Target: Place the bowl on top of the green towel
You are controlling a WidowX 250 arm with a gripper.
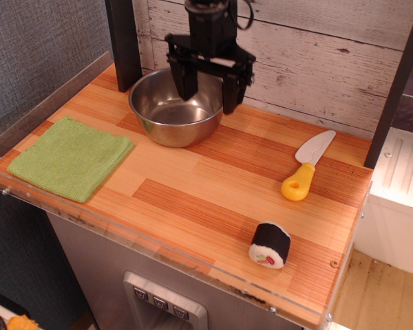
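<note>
The shiny steel bowl [173, 110] stands upright on the wooden counter near the back wall. The lime-green towel [70, 157] lies folded at the front left, apart from the bowl. My black gripper [210, 93] hangs open over the bowl's right rim. One finger [189, 82] is over the bowl's inside and the other finger [232, 95] is just outside the rim. It holds nothing.
A yellow-handled white knife [308, 166] lies at the right. A sushi roll toy [270, 244] lies near the front right edge. A dark post [122, 41] stands behind the bowl, and the plank wall [316, 55] runs along the back.
</note>
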